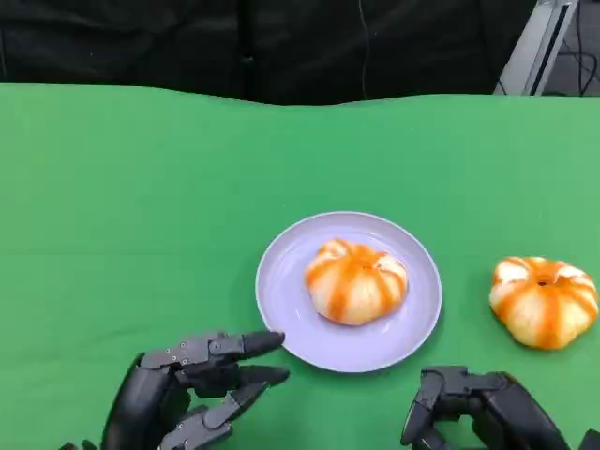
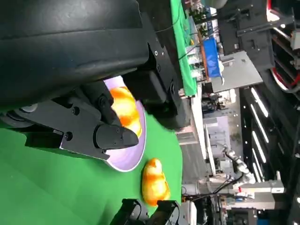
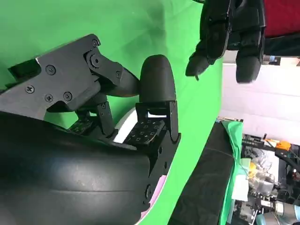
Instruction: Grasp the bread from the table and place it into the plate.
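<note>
Two glossy round buns, one plated

One bread on the plate, second bread on table to its right

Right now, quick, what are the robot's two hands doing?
Left hand: open, fingers apart, holding nothing.
Right hand: empty; nearly closed.
</note>
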### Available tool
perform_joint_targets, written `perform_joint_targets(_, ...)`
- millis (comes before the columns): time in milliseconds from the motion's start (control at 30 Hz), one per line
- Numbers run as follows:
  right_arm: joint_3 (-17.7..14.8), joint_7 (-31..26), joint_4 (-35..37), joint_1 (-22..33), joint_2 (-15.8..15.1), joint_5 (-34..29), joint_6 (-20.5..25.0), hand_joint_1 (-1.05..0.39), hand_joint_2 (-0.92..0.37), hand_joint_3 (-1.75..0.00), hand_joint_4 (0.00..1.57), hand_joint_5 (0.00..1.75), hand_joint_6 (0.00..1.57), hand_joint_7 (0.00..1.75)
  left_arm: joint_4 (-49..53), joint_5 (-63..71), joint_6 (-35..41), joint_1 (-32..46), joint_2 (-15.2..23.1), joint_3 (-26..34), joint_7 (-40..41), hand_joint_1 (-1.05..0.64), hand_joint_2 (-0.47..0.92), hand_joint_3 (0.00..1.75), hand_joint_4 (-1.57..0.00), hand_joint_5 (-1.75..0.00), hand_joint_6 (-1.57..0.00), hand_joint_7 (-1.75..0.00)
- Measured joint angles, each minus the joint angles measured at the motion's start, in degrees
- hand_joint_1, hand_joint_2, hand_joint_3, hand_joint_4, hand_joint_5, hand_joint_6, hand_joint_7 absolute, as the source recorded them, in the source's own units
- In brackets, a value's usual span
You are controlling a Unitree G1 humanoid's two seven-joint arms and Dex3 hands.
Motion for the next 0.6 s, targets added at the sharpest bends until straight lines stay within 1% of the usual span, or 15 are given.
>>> perform_joint_targets(33,0.00,0.02,-0.01,0.01,-0.02,0.04,0.02,-0.09,-0.61,-0.97,0.84,1.44,0.88,1.16,0.38,0.18,-0.42,-0.16,0.00,-0.06,0.00,-0.03,0.66,0.92,-0.90,-1.31,-1.06,-0.86)
perform_joint_targets(100,0.00,0.03,-0.02,0.02,-0.04,0.07,0.02,-0.09,-0.61,-0.97,0.84,1.44,0.87,1.17,1.47,0.28,-1.18,-0.62,0.00,-0.20,-0.02,-0.03,0.61,1.03,-0.85,-1.46,-0.95,-1.10)
perform_joint_targets(133,0.00,0.03,-0.02,0.03,-0.04,0.08,0.02,-0.09,-0.62,-0.97,0.84,1.44,0.87,1.17,2.01,0.26,-1.45,-0.79,0.00,-0.24,-0.05,-0.03,0.60,1.06,-0.84,-1.49,-0.93,-1.15)
perform_joint_targets(233,0.00,0.04,-0.03,0.03,-0.07,0.11,0.02,-0.09,-0.62,-0.96,0.84,1.44,0.87,1.17,2.88,0.07,-2.08,-0.95,0.00,-0.43,-0.27,-0.03,0.58,1.08,-0.83,-1.52,-0.91,-1.19)
perform_joint_targets(300,0.00,0.03,-0.06,0.04,-0.08,0.11,0.02,-0.09,-0.62,-0.96,0.85,1.44,0.87,1.18,3.15,-0.11,-2.15,-0.98,0.00,-0.49,-0.35,-0.05,0.49,1.23,-0.84,-1.56,-0.93,-1.24)
perform_joint_targets(367,-0.01,-0.09,-0.14,0.04,-0.11,0.05,0.02,-0.09,-0.62,-0.96,0.85,1.44,0.87,1.17,3.25,-0.41,-2.15,-0.98,-0.02,-0.52,-0.40,-0.07,0.46,1.28,-0.85,-1.58,-0.93,-1.26)
perform_joint_targets(433,-0.01,-0.13,-0.15,0.04,-0.17,0.05,0.02,-0.10,-0.62,-0.95,0.85,1.44,0.87,1.18,3.84,-0.77,-2.19,-1.00,-0.05,-0.58,-0.59,-0.08,0.44,1.30,-0.85,-1.59,-0.92,-1.28)
perform_joint_targets(600,-0.01,-0.01,-0.15,0.03,-0.27,0.13,0.05,-0.09,-0.62,-0.95,0.84,1.44,0.87,1.18,4.43,-0.87,-2.17,-0.99,-0.10,-0.89,-0.62,-0.08,0.47,1.27,-0.83,-1.60,-0.90,-1.30)
